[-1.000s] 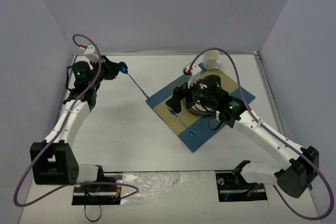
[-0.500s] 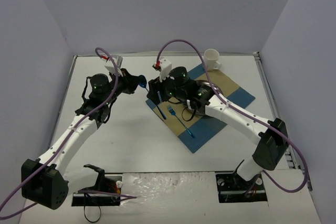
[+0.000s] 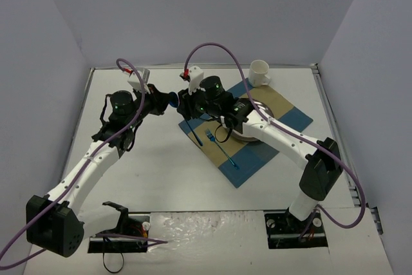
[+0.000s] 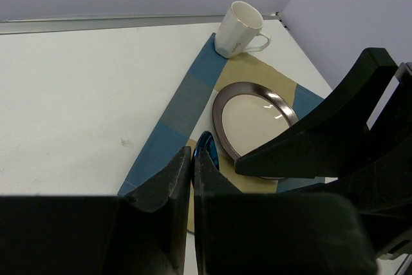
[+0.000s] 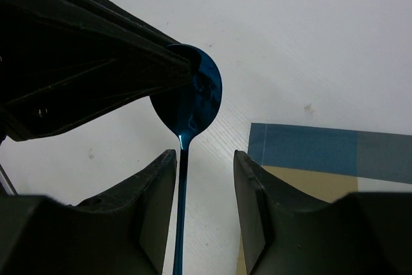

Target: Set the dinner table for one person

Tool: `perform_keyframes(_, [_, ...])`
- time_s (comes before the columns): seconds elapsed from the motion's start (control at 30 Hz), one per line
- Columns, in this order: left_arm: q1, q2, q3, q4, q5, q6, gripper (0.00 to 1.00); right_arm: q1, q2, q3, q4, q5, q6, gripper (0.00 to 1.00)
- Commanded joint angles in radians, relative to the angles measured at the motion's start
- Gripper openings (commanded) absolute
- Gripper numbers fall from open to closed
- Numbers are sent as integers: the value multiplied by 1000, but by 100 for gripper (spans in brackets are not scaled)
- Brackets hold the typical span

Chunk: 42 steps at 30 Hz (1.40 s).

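My left gripper is shut on the bowl of a blue spoon, held up over the dinner table at the left corner of the checked placemat. In the right wrist view the spoon bowl sits pinched in the left fingers, and its handle runs down between the jaws of my right gripper. That gripper is open: the handle lies against one finger, with a gap to the other. In the left wrist view the spoon tip pokes out past the left gripper.
A blue fork lies on the placemat left of a metal-rimmed plate. A white mug stands at the mat's far corner. The right arm reaches across the plate. Lavender walls border the table.
The right arm has swung left from over the plate to the spoon, its jaws narrowing around the handle. The left arm carried the spoon right toward the placemat, then held still.
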Motion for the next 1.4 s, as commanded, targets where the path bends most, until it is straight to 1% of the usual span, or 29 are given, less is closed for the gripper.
perform_keyframes(0.0, [2,-19,27,68,-6,30,0,14,-2,48,50,-5,-18,37])
perform_keyframes(0.13, [2,-22,27,67,-9,42,0,18,5,48,42,-17,-17,36])
perform_keyframes(0.23, [1,-24,26,67,-10,45,0,21,4,43,40,-10,-19,28])
perform_keyframes(0.27, [1,-25,25,67,-11,46,0,22,3,40,39,-7,-20,27])
perform_keyframes(0.5, [1,-23,24,68,-9,53,0,26,-10,28,32,5,-27,26])
perform_keyframes(0.8, [1,-29,21,73,-9,59,0,29,-13,11,26,11,-36,27])
perform_keyframes(0.97, [1,-26,19,77,-6,56,0,33,-16,7,26,11,-36,25])
perform_keyframes(1.2, [1,-20,15,80,-7,52,0,37,-25,1,24,22,-43,14])
perform_keyframes(1.37, [1,-17,9,88,-3,53,0,37,-48,-18,22,56,-65,2])
